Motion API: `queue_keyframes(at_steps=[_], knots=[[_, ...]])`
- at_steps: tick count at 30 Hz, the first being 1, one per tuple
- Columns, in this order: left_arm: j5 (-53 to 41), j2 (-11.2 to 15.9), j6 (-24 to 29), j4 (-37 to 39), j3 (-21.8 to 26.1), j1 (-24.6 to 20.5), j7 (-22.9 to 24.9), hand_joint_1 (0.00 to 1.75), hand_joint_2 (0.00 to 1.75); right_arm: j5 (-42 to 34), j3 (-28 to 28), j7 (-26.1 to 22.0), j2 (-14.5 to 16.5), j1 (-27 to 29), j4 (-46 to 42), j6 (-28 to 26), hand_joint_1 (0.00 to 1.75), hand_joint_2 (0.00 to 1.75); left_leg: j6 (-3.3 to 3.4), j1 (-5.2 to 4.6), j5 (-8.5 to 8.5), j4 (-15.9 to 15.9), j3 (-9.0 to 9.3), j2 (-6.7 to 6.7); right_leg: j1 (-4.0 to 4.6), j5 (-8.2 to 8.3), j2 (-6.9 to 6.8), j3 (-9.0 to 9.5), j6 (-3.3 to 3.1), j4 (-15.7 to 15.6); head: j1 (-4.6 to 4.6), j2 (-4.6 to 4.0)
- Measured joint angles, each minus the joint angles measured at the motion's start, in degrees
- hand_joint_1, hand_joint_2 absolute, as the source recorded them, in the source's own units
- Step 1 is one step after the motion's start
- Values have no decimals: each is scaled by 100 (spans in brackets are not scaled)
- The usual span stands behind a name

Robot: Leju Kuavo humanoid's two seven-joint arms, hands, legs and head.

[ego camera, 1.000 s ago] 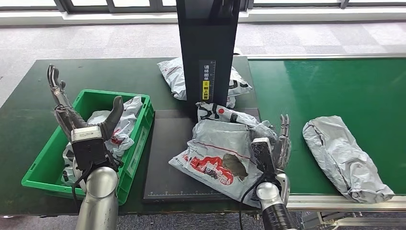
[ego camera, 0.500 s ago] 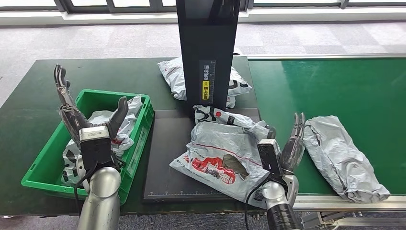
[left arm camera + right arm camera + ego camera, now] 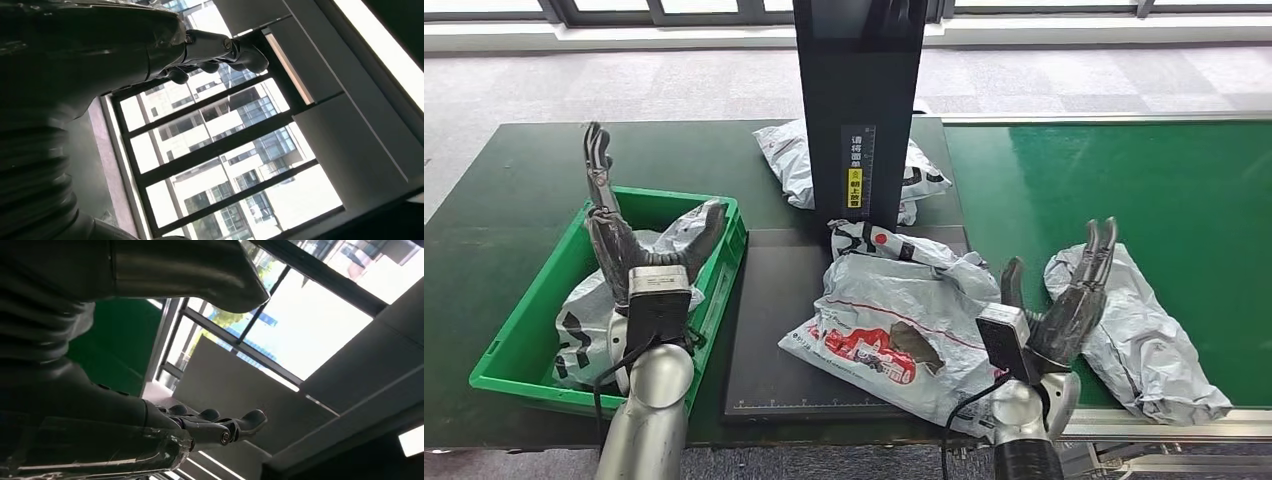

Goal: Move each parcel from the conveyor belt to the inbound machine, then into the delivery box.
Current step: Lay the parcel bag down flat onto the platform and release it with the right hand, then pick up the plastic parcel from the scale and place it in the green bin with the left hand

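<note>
My right hand (image 3: 1069, 300) is raised with its fingers apart, holding nothing. It sits at the near edge of the conveyor belt (image 3: 1124, 170), just at 9 o'clock of the grey parcel (image 3: 1139, 330) lying there. Palm appears to face left, away from that parcel; I still judge this as the approach to pick it off the belt.

My left hand (image 3: 629, 240) is also spread and empty, fingers pointing up, above the green delivery box (image 3: 509, 345) at about 9 o'clock of the scene. The box holds at least one white-and-grey bag (image 3: 589, 310). The left hand is moving to the right above the box.

At 6 o'clock of the black column of the inbound machine (image 3: 859, 100), a red-printed parcel (image 3: 894, 320) lies on its dark plate (image 3: 769, 330), overhanging the plate's near right corner. A smaller bag (image 3: 879, 240) is tucked at the column's foot. Another bag (image 3: 789, 160) lies behind the column, at 12 o'clock.

The plate's parcel likely goes into the box next.
</note>
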Motion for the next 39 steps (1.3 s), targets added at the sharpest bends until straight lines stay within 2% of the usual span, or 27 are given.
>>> queue_keyframes(at_steps=[8, 15, 25, 29, 34, 39], knots=[[547, -187, -808, 904, -745, -528, -650, 0, 175, 2, 80, -3, 3, 292, -2294, 0, 0, 175, 3, -9, 0, 2, 1, 3, -9, 5, 5, 3, 7, -1, 1, 0], [817, -320, -991, 1828, -1191, -862, -584, 0, 175, 256, 119, -2, -1, 375, -3299, 7, 0, 175, 2, -8, 1, 1, 3, 2, -5, 5, 0, 5, 7, 0, 1, 0], [1141, -449, -573, 3792, -1991, -1389, -53, 0, 175, 248, 179, 3, -2, 392, -3677, 9, 0, 175, 3, -8, 1, 2, 4, 3, -7, 6, 3, 6, 7, 0, 1, 0], [1388, -462, -405, 4491, -2574, -1495, 434, 0, 175, 164, 185, 4, -3, 387, -3679, 9, 0, 175, 3, -8, 1, 1, 1, 2, -8, 5, 2, 6, 7, 0, 1, 0], [1444, -465, -205, 5245, -3286, -1560, 962, 0, 175, 136, 254, 4, -3, 372, -3669, 11, 0, 175, 4, -7, 0, 0, -2, 2, -7, 4, 2, 5, 7, 1, 1, 0], [1413, -465, -161, 5676, -3654, -1593, 1057, 0, 175, 120, 281, 5, -3, 366, -3654, 11, 0, 175, 3, -7, 0, -1, -2, 1, -7, 4, 1, 5, 7, 1, 1, 0]])
